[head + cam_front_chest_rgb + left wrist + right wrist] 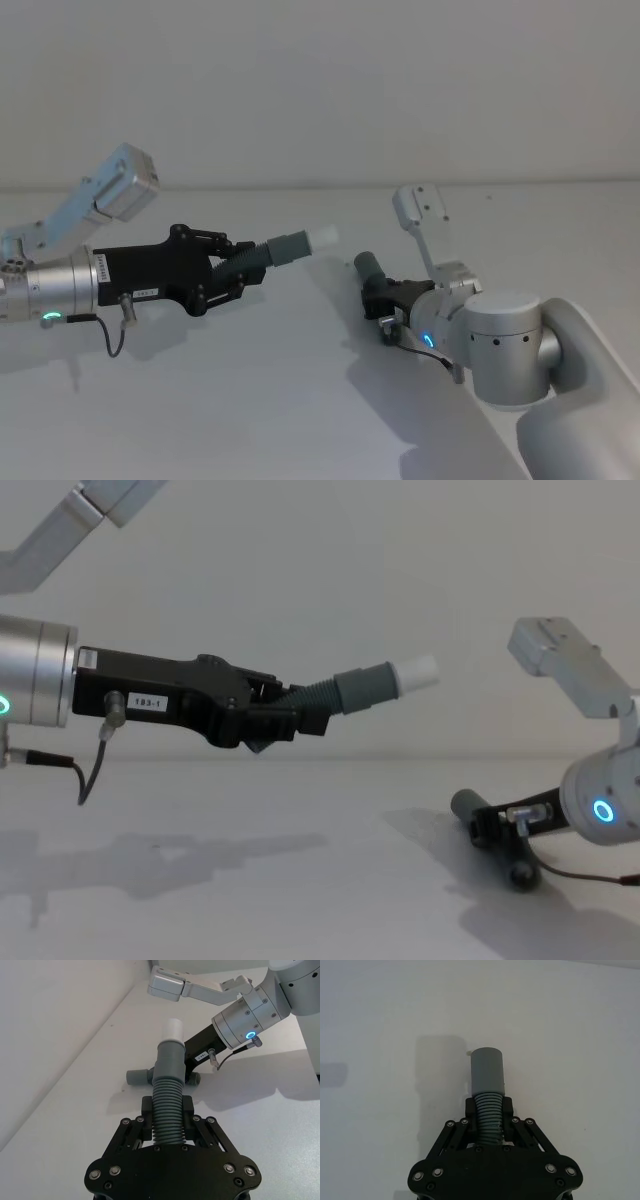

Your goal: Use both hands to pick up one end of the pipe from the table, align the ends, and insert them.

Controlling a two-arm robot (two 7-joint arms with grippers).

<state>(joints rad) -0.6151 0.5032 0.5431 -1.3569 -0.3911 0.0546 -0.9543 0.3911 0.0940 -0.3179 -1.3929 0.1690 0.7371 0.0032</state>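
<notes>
Chest view: your left gripper (285,715) clamps the white-tipped pipe (365,687) high over the desk (300,880); your right gripper (490,830) grips the grey pipe (465,803) low, ends well apart, open desk between them.

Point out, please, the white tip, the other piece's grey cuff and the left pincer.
white tip (322,239): head view, its middle.
grey cuff (487,1071): right wrist view, its smooth side.
left pincer (167,1109): left wrist view, midway between fingertips.
</notes>
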